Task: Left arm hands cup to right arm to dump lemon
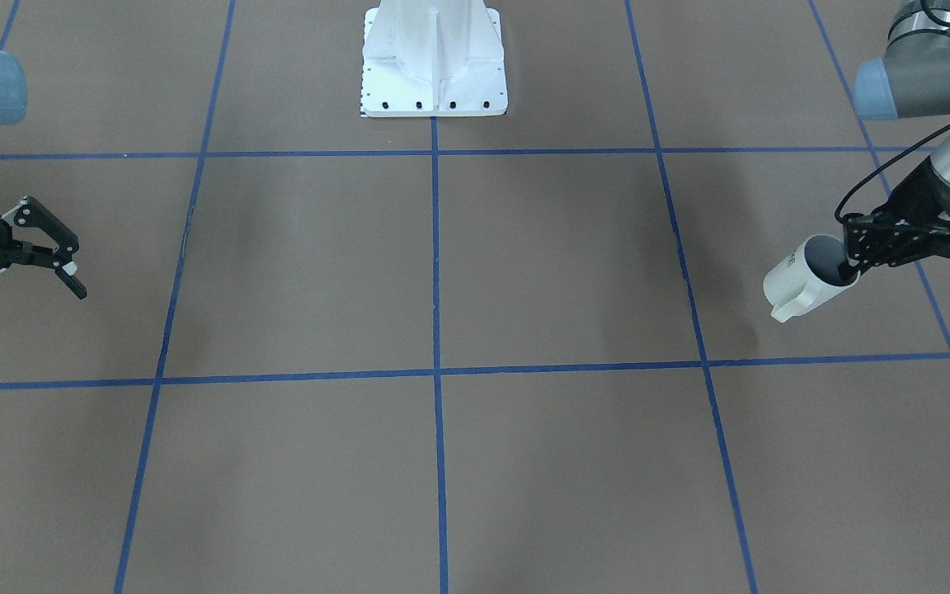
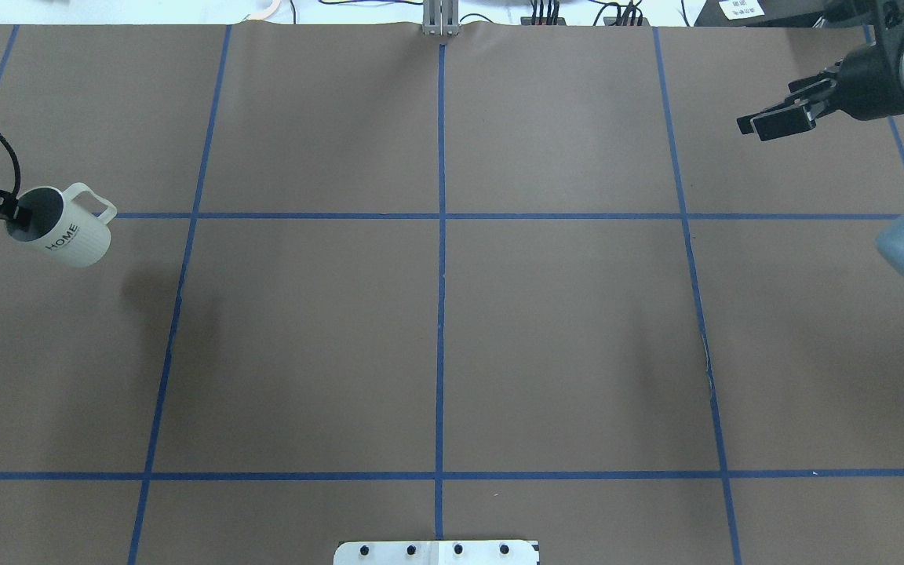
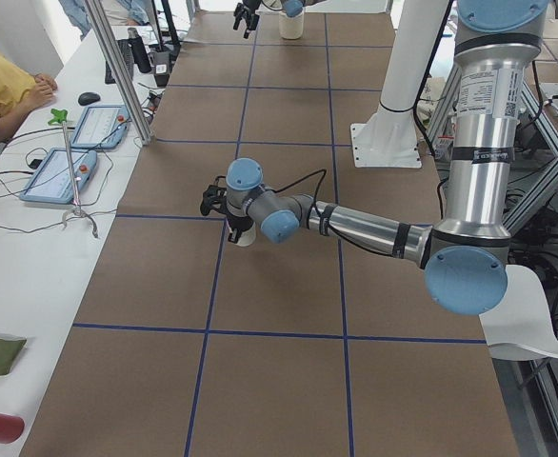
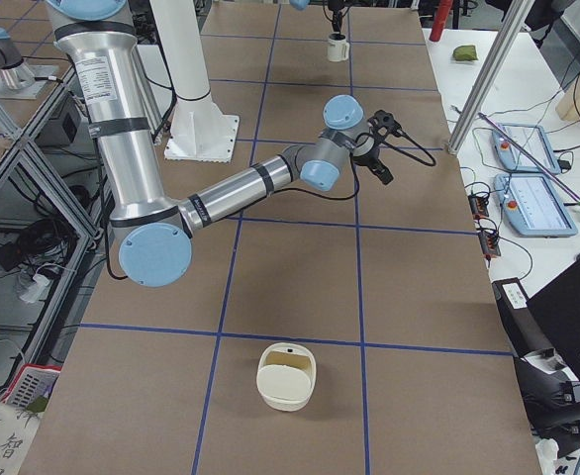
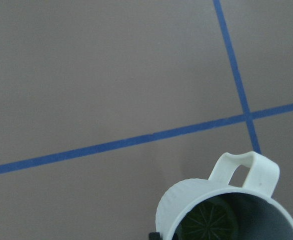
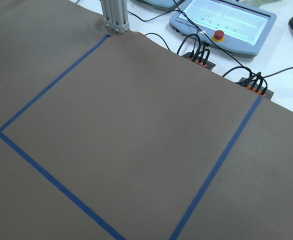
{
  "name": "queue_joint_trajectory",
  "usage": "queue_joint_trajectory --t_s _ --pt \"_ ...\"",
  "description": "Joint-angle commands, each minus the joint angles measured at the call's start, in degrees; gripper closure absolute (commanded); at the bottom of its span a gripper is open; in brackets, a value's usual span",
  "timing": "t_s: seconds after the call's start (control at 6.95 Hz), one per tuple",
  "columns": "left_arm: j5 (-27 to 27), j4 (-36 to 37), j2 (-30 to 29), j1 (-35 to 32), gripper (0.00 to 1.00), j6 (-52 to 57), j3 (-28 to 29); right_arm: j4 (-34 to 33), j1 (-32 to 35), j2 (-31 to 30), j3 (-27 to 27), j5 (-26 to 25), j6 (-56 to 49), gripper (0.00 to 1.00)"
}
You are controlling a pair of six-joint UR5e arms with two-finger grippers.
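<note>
The white cup (image 2: pixel 71 233) lettered "HOME" hangs tilted above the table at its left end, casting a shadow below. My left gripper (image 2: pixel 16 218) is shut on the cup's rim, one finger inside the grey interior. From the front the cup (image 1: pixel 805 280) leans base-down off the left gripper (image 1: pixel 850 268). The left wrist view looks into the cup (image 5: pixel 221 197) and shows a greenish lemon slice (image 5: pixel 209 220) at the bottom. My right gripper (image 1: pixel 33 318) stands open and empty at the opposite end, also seen as the right gripper (image 2: pixel 758 125) far from the cup.
A cream-coloured container (image 4: pixel 288 376) sits on the table near the right end. The white robot pedestal (image 1: pixel 434 66) stands mid-table at the robot's edge. Teach pendants (image 3: pixel 69 152), a metal post (image 3: pixel 117 67) and a seated person (image 3: pixel 3 90) line the operators' side.
</note>
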Motion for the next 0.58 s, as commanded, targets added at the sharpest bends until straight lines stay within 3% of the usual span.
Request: queue_joint_trajectory --t_s 0.0,0.14,0.43 --pt "-0.6 2.3 -6.7 -0.8 1.00 -11.9 -1.0 2.1 -3.4 5.5 -2.4 -5.1 -0.3 0.01" --pt "-0.7 2.3 -8.1 -0.7 1.00 -17.6 -2.3 4.9 -7.1 6.6 -2.8 -9.9 -0.2 0.01" --pt "-0.7 2.4 -15.3 -0.2 1.00 -36.6 -2.5 8.3 -15.8 9.7 -3.7 -27.1 -0.1 0.01"
